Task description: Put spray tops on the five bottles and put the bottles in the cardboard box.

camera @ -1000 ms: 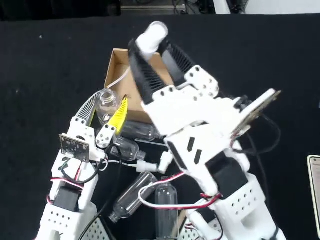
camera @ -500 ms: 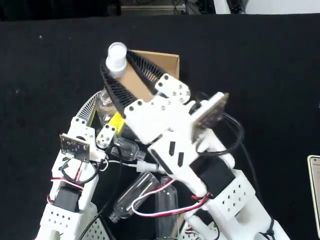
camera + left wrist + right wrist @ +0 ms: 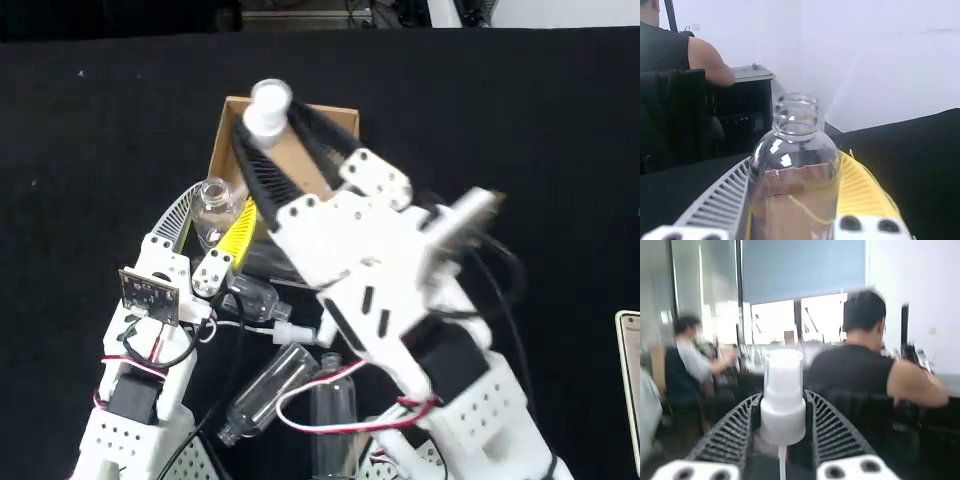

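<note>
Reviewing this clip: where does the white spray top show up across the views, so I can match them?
High view: spray top near top centre, at the cardboard box's far edge in the picture.
Right wrist view: spray top upright at centre, its thin tube hanging below.
Shared landmark: the right pincer, whose black ribbed fingers flank the top on both sides.

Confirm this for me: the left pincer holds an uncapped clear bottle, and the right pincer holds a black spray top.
Not quite. The spray top in the right pincer is white, not black, as the right wrist view shows. The rest stands: the left pincer holds an uncapped clear bottle.
</note>
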Robot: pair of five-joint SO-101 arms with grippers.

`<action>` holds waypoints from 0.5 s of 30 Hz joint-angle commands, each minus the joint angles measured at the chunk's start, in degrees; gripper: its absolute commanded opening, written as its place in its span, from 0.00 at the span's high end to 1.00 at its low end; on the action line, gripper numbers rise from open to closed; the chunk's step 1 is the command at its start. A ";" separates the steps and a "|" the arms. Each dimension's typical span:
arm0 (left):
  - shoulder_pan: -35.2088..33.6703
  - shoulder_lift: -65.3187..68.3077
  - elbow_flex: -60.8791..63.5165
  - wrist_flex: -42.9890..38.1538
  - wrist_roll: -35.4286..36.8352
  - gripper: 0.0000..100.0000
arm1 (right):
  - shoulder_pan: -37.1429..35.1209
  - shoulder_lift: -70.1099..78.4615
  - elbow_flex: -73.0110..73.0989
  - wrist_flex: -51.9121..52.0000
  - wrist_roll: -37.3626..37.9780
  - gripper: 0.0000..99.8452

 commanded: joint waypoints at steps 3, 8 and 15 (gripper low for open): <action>1.01 -1.49 1.10 -2.37 0.18 0.94 | 1.14 -2.77 -4.09 -2.55 -2.90 0.99; 1.01 -1.41 1.10 -8.18 0.44 0.94 | 1.14 -2.68 -3.74 -2.64 -0.35 0.99; 1.01 -1.41 1.10 -8.18 0.44 0.94 | 1.14 -2.95 -3.82 -2.99 2.02 0.99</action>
